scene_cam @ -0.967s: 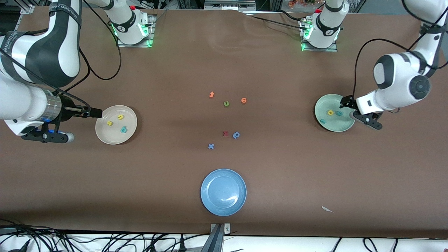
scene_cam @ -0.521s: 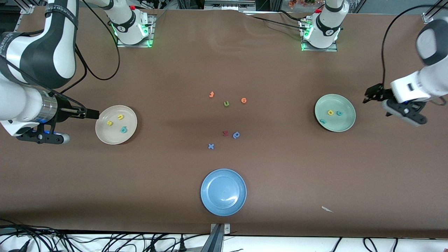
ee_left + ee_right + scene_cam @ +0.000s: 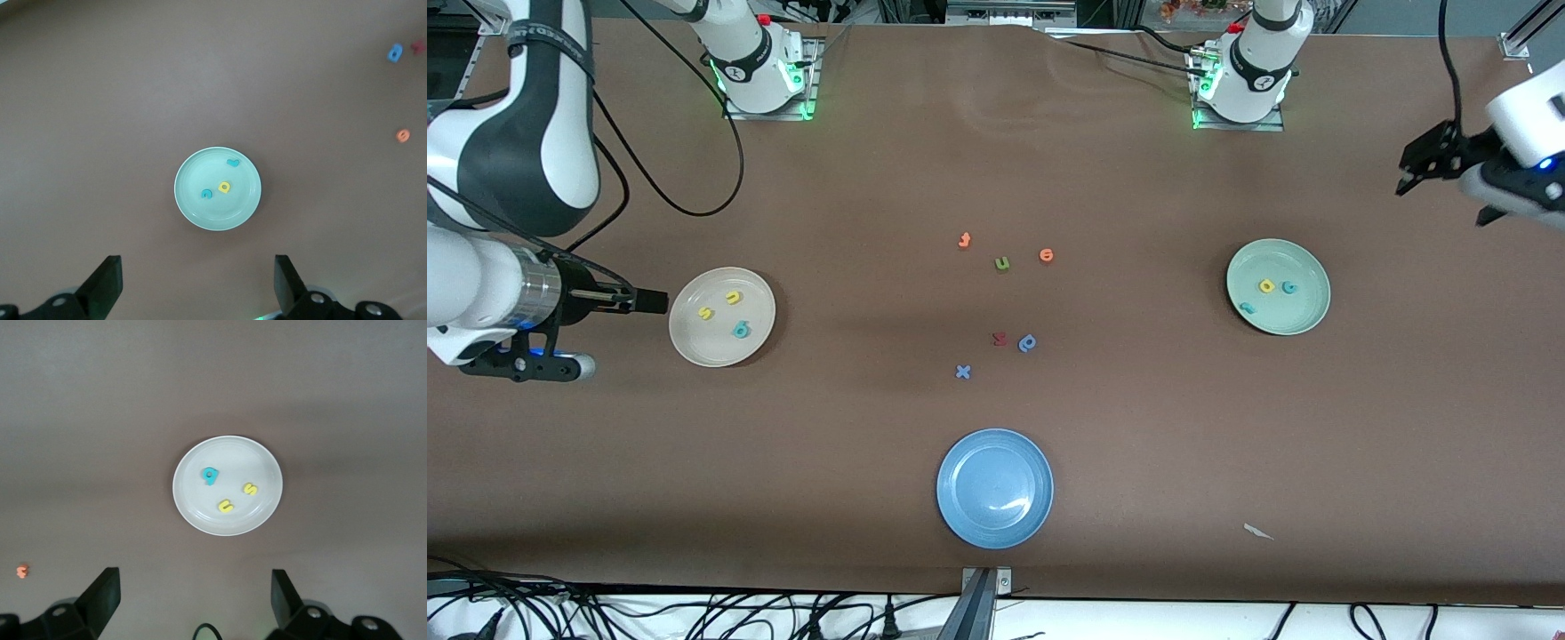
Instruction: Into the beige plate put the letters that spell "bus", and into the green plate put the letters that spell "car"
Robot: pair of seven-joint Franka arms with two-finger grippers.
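The beige plate (image 3: 694, 348) lies toward the right arm's end of the table and holds a yellow "s" (image 3: 706, 313), a yellow "u" (image 3: 733, 298) and a teal "b" (image 3: 740, 330). My right gripper (image 3: 654, 302) hangs open and empty over the bare table just beside that plate (image 3: 200, 517). The green plate (image 3: 1309, 313) lies toward the left arm's end with a yellow "a" (image 3: 1266, 285), a teal "c" (image 3: 1288, 287) and a teal "r" (image 3: 1247, 308) in it. My left gripper (image 3: 1412, 167) is open and empty, high over the table off the green plate (image 3: 197, 212).
A blue plate (image 3: 960, 523) sits near the front edge. Loose letters lie mid-table: two orange ones (image 3: 964, 240) (image 3: 1047, 255), an olive "u" (image 3: 1002, 263), a dark red one (image 3: 1000, 339), a blue "p" (image 3: 1028, 343) and a blue "x" (image 3: 962, 372). A white scrap (image 3: 1258, 532) lies near the front.
My left gripper has lifted off the green plate's edge and swung out toward the left arm's end of the table. My right gripper has drawn back slightly from the beige plate.
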